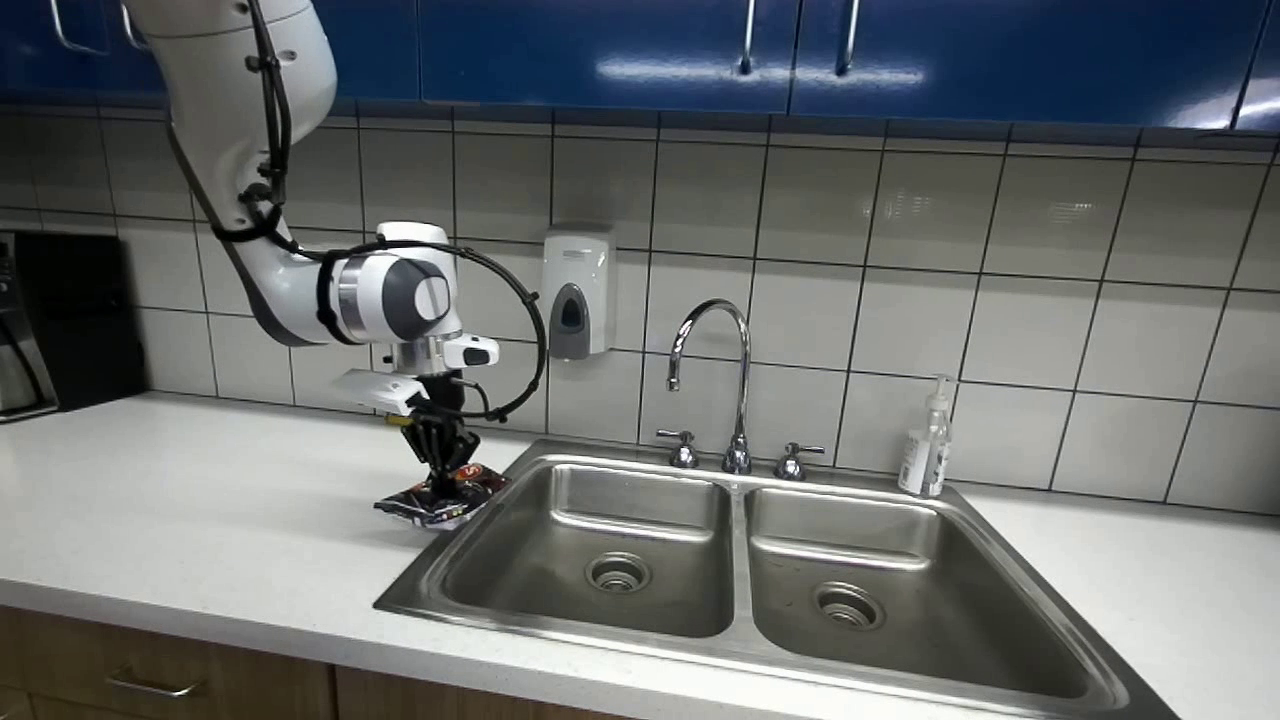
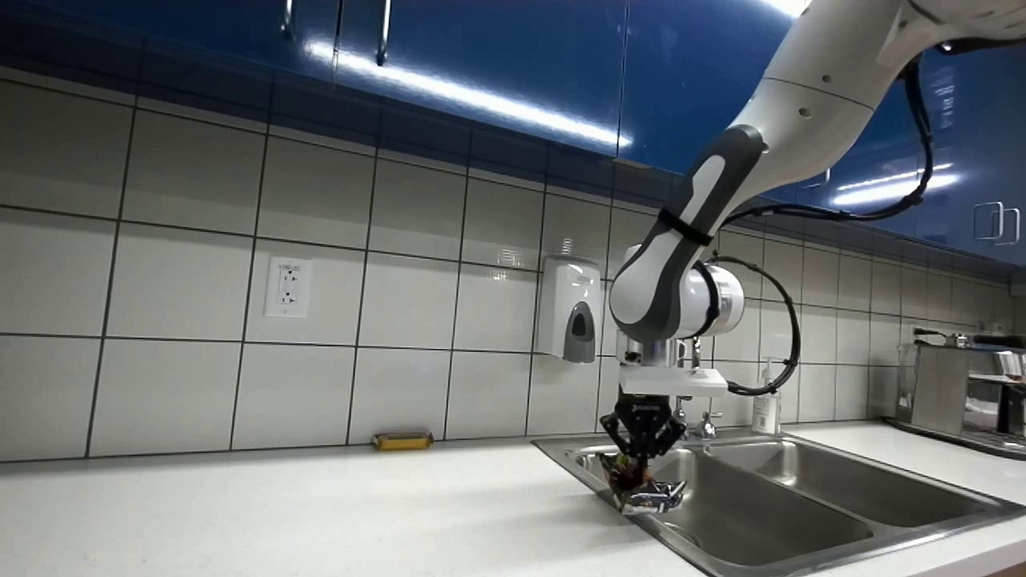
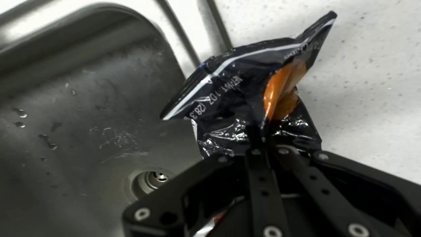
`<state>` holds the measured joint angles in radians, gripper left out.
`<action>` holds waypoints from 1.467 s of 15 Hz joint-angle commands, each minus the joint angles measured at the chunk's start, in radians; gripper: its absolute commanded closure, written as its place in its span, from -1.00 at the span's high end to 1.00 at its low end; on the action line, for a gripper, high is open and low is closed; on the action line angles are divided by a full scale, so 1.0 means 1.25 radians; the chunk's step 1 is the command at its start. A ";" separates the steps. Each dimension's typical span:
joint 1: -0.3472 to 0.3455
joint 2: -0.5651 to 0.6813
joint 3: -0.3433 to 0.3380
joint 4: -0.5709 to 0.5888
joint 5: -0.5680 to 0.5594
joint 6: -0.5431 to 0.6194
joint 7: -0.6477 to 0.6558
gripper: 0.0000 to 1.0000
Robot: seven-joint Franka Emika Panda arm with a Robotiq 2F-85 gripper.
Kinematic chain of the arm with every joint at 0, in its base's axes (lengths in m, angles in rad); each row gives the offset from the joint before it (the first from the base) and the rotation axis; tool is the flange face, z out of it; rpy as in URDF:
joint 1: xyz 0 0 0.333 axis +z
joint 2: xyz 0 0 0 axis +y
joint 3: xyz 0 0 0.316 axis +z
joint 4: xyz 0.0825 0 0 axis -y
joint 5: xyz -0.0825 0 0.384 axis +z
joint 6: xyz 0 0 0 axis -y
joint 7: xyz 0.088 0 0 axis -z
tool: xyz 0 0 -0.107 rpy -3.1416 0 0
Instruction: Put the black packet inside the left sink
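Holding the black packet (image 1: 425, 506) between the closed fingers of the gripper (image 1: 444, 487), in an exterior view, at the left edge of the left sink (image 1: 585, 525). In an exterior view, pinching it near the middle, well right of a yellow item (image 2: 403, 441) far back at the tiled wall (image 2: 409, 296). In the wrist view, gripping it, crumpled and orange-marked, across the sink's rim and the counter (image 3: 368, 82); cannot tell whether touching either.

Kitchen area, blue cabinets (image 1: 610, 50) are hanging above wall tiles (image 1: 810, 310), a chrome faucet (image 1: 743, 390) is arching over a steel double sink (image 1: 738, 560), a white worktop (image 1: 200, 490) is flanking it
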<state>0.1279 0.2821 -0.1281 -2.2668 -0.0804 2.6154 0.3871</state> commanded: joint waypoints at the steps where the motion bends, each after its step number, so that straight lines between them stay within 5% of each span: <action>1: -0.044 -0.035 -0.020 -0.028 -0.026 -0.021 -0.033 -1.00; 22: -0.186 0.210 -0.114 0.123 -0.044 0.047 -0.158 -1.00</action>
<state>-0.0893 0.4789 -0.2646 -2.1781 -0.1201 2.6553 0.2135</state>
